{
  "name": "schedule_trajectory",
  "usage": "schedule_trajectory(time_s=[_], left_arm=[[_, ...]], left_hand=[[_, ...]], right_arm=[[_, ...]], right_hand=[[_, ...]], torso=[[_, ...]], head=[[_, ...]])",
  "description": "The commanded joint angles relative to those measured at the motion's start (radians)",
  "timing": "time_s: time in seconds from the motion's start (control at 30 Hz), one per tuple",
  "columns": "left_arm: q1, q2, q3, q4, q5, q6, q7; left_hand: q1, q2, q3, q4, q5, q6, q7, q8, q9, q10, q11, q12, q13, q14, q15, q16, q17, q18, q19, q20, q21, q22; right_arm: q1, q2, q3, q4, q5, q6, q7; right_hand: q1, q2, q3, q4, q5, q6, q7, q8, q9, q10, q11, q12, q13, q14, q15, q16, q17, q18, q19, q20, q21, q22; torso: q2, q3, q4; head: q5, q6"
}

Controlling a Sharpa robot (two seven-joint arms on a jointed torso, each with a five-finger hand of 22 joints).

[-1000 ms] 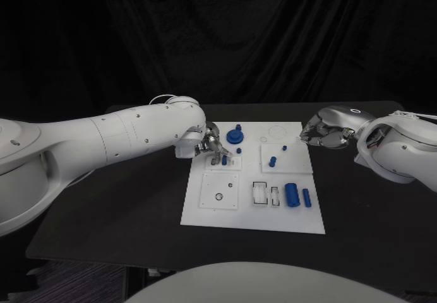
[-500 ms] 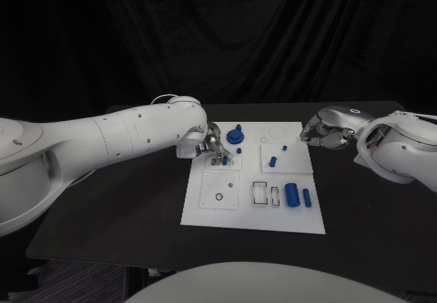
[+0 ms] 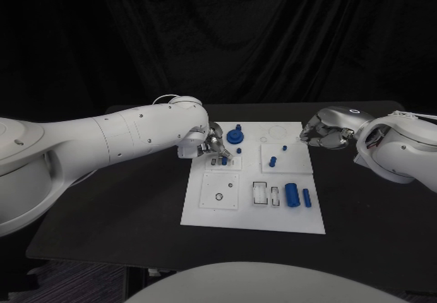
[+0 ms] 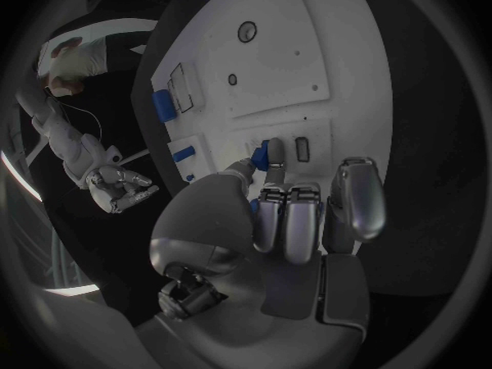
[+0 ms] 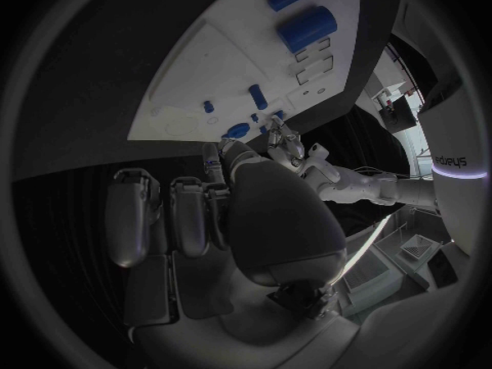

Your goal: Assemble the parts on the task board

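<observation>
The left hand point(image 3: 208, 144) pinches a small blue part point(image 4: 262, 154) on the task board point(image 3: 255, 214) at ten o'clock. The right hand point(image 3: 326, 134), at two o'clock, is curled around nothing.

My left arm point(image 3: 100, 142) is a thick, smooth white shell dotted with small dark screws, with a thin pale cable looping off its wrist end point(image 3: 164, 98). The right arm point(image 3: 401, 151) wears the same white casing, with a white cable along its top. Both end in silver metallic hands, left hand point(image 4: 277, 221) and right hand point(image 3: 326, 129), built of rounded segmented fingers; the right hand's back carries a small ring mark point(image 3: 354, 111).
</observation>
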Motion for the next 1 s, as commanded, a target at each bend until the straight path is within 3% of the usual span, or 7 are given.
schedule_trajectory(time_s=[0.03,0.23,0.47,0.8,1.0], left_arm=[[-0.004,0.002,-0.002,0.0,0.001,0.018,0.014],[-0.004,0.0,-0.002,-0.001,0.001,0.02,0.012],[-0.004,-0.001,-0.002,-0.001,0.001,0.021,0.015],[-0.004,-0.018,-0.002,0.015,0.001,-0.019,0.043],[-0.004,-0.037,-0.002,0.036,0.001,-0.087,0.06]], left_hand=[[0.017,-0.004,0.017,-0.011,0.028,0.003,-0.008,0.008,0.006,0.107,-0.006,0.002,0.261,0.107,-0.003,0.003,0.263,0.006,0.005,-0.003,-0.007,0.153],[0.029,-0.025,0.078,-0.035,0.091,0.011,-0.016,0.035,0.043,0.107,-0.013,0.002,0.261,0.107,-0.009,0.003,0.263,0.006,0.006,-0.008,-0.01,0.157],[0.014,-0.049,0.14,-0.041,0.104,0.001,-0.021,0.064,0.097,0.107,-0.018,0.002,0.261,0.107,-0.013,0.003,0.263,0.006,0.007,-0.012,-0.015,0.16],[-0.014,-0.106,0.302,-0.079,0.149,-0.019,-0.025,0.114,0.178,0.107,-0.023,0.002,0.261,0.107,-0.018,0.003,0.263,0.005,0.012,-0.018,-0.017,0.165],[-0.035,-0.121,0.352,-0.093,0.135,-0.024,-0.024,0.126,0.197,0.107,-0.023,0.002,0.261,0.107,-0.018,0.003,0.263,0.005,0.012,-0.018,-0.019,0.165]], right_arm=[[-0.003,-0.001,0.001,0.001,-0.002,0.012,-0.022],[-0.003,0.0,0.001,-0.001,-0.002,0.01,-0.02],[-0.003,0.001,0.001,-0.002,-0.002,0.015,-0.021],[-0.003,0.0,0.001,-0.003,-0.002,0.024,-0.024],[-0.003,-0.001,0.001,-0.005,-0.002,0.028,-0.027]], right_hand=[[0.004,-0.003,0.005,0.001,0.003,0.007,0.003,0.0,0.001,0.021,0.0,-0.005,0.147,0.064,0.0,-0.004,0.085,0.017,0.025,-0.002,-0.006,0.195],[0.004,-0.003,0.006,0.0,0.003,0.009,0.002,0.001,0.001,0.02,0.0,-0.006,0.146,0.063,0.0,-0.006,0.082,0.018,0.023,-0.002,-0.011,0.194],[0.003,-0.004,0.006,0.0,0.003,0.009,0.002,0.001,0.001,0.019,-0.001,-0.007,0.145,0.062,0.0,-0.008,0.079,0.019,0.022,-0.002,-0.013,0.193],[0.002,-0.004,0.009,-0.001,0.003,0.014,0.0,0.003,0.002,0.017,-0.002,-0.011,0.14,0.059,-0.001,-0.018,0.067,0.021,0.018,-0.003,-0.025,0.189],[0.001,-0.005,0.01,-0.002,0.003,0.018,-0.001,0.004,0.003,0.016,-0.003,-0.012,0.139,0.057,-0.002,-0.023,0.061,0.022,0.016,-0.004,-0.03,0.187]], torso=[[0.001,0.0,0.0001],[0.0,-0.0001,-0.0009],[0.0,-0.0005,0.0],[-0.001,-0.001,-0.001],[-0.001,-0.0007,-0.0008]], head=[[0.001,0.0],[0.002,0.0],[0.002,0.0],[0.0,0.0],[-0.001,0.0]])
